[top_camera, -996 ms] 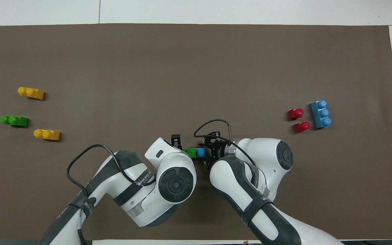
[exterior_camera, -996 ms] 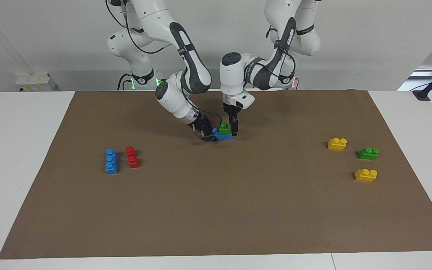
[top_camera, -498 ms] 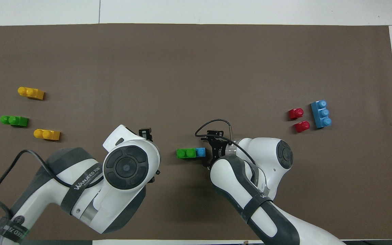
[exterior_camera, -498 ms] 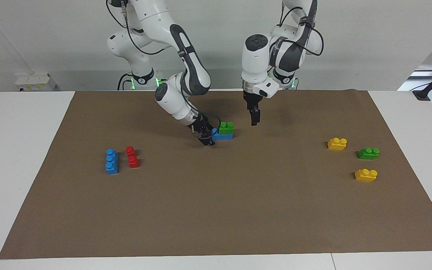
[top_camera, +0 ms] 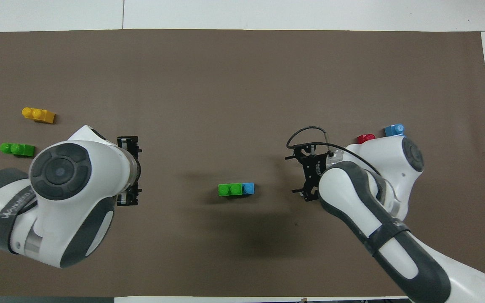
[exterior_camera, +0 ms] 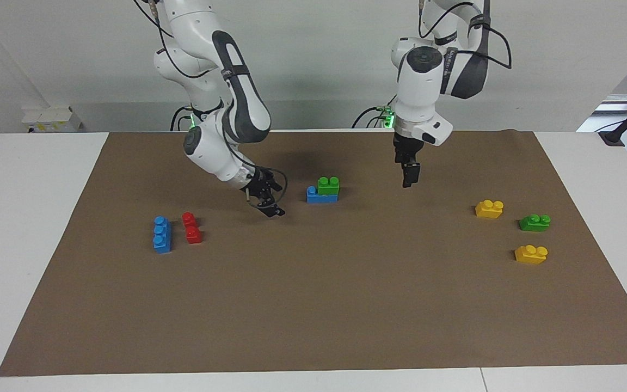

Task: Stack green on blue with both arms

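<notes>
Both jaws spread, empty: left gripper, right gripper (green sits on blue).

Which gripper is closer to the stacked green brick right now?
Right. The right gripper hangs with open jaws just off the blue brick under the green brick, toward its own arm's end. The left gripper is up and farther off, jaws open.
</notes>
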`<state>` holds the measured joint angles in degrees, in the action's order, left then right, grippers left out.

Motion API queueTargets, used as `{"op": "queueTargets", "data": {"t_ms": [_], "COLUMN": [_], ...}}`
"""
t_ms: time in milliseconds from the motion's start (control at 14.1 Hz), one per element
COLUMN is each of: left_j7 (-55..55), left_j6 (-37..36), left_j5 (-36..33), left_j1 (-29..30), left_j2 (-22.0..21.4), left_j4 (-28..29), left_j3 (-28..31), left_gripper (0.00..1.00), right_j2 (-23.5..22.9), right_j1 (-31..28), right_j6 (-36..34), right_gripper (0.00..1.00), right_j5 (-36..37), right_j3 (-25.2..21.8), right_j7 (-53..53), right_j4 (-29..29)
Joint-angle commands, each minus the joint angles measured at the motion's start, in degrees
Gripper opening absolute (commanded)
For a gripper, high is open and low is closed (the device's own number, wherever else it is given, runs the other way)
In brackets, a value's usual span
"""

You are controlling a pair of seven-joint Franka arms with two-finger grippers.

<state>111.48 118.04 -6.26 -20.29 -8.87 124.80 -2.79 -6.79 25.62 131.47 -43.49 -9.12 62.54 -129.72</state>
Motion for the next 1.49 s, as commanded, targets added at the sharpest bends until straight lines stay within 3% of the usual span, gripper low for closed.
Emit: {"op": "queueTargets", "data": {"t_ms": [0,213,356,640,783,1067,1423], "left_j7": [-12.7,-31.3,-43.8,-68.0,-78.2,-82.3,-98.2], "left_j6": [-2.9,-4.0,-4.7,-9.0,-13.3,-15.6,-16.9], "left_j5": [1.5,1.5,1.5,5.9,6.0,5.8,5.6], "left_j1": [5.8,10.9,13.3,17.8,18.0,17.3,17.7], "left_j2": [-0.9,-0.9,-0.9,-0.6,-0.2,-0.2,1.1], "left_j4": [-1.4,-2.4,-3.2,-7.6,-11.2,-16.2,-18.8], "left_j3": [-0.4,-0.4,-0.4,-0.3,-0.4,-0.8,-1.1], "left_gripper": [1.00,1.00,1.00,1.00,1.00,1.00,1.00], "right_j2": [3.9,4.0,4.8,12.7,15.0,14.9,12.3], "right_j1": [-7.6,-15.3,-17.4,-19.9,-20.1,-19.6,-18.9], "right_j6": [-11.3,-23.5,-28.0,-32.7,-37.8,-48.2,-49.6], "right_gripper": [1.00,1.00,1.00,1.00,1.00,1.00,1.00], "right_j5": [15.8,24.2,32.4,40.6,42.0,42.5,45.0], "right_j3": [0.5,0.4,0.4,0.4,0.4,0.6,1.2], "right_j7": [-5.4,-24.3,-35.1,-55.7,-60.1,-61.9,-64.6], "right_j4": [4.4,14.0,18.9,20.4,23.1,31.8,35.9]}}
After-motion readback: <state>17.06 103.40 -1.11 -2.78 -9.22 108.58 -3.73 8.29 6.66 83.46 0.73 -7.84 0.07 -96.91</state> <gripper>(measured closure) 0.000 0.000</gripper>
